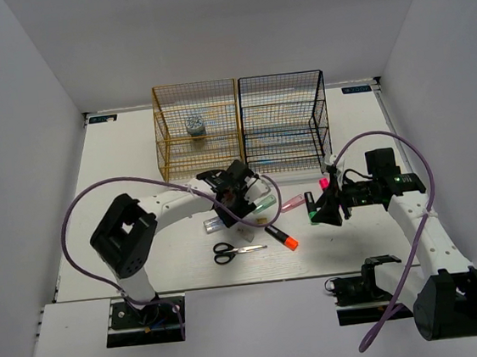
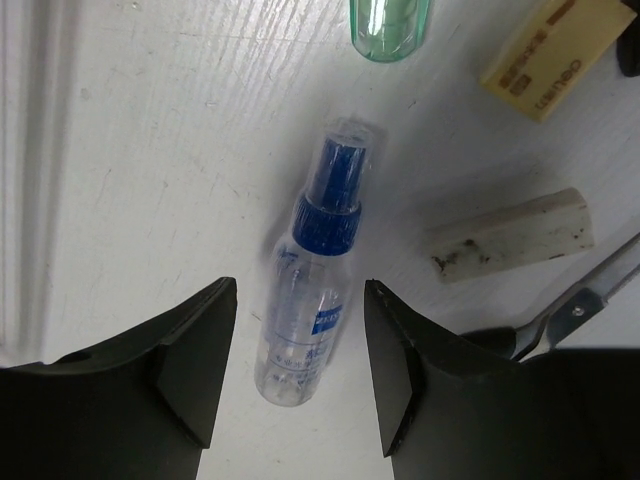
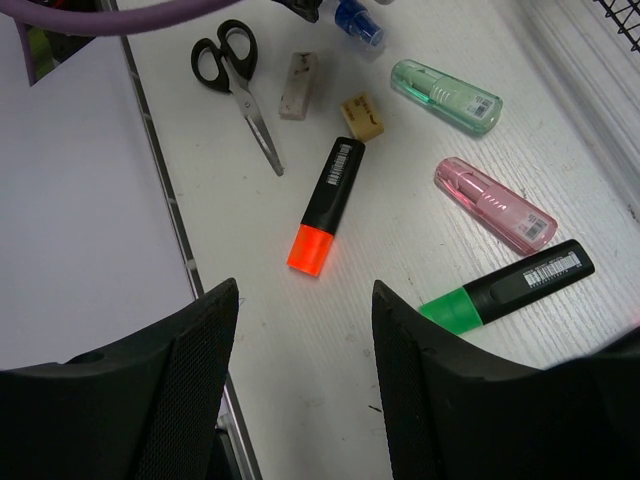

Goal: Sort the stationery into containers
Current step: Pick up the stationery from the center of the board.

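Note:
A clear blue-capped tube lies on the white table, its base between the fingers of my open left gripper, which touch nothing. Around it lie a grey eraser, a tan eraser, the scissors and a pastel green highlighter. My right gripper hangs open over bare table. Ahead of it lie an orange-capped black highlighter, a green-capped black highlighter and a pastel pink highlighter. The gold rack holds the tape roll; the black rack stands beside it.
Both racks stand side by side at the far middle of the table. The table's near edge runs just left of the scissors in the right wrist view. Purple cables loop off both arms.

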Robot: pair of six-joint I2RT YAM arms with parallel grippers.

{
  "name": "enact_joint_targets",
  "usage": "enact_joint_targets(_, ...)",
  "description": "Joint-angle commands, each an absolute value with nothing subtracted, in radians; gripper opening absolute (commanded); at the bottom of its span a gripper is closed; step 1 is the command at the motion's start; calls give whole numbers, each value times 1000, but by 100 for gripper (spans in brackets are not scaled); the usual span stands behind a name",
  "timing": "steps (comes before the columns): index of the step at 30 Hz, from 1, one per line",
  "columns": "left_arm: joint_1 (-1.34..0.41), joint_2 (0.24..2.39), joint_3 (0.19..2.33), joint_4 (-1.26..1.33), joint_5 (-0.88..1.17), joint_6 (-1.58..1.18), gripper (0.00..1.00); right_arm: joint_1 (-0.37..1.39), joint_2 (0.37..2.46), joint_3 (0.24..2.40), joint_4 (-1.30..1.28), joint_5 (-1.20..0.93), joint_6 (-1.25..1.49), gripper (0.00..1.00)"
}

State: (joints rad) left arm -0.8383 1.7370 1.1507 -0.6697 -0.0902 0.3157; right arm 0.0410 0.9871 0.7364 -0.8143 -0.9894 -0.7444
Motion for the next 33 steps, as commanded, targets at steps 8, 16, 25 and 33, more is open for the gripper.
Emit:
enact_joint_targets(8, -816, 1786, 1121, -627, -67, 334, 62, 35, 965, 733, -834, -992, -767, 59)
enact_joint_targets(16, -808, 1815, 1111, -646, -35, 330, 20, 37, 951, 727, -836, -992, -770, 59)
enact_joint_targets(25, -811, 1655, 1127, -710, 32, 223, 0, 37, 942, 732, -841, -996, -773, 0)
enact_joint_targets(33, -666, 1350, 1195, -546, 230, 28, 0, 38, 965, 747, -822, -966, -709, 91)
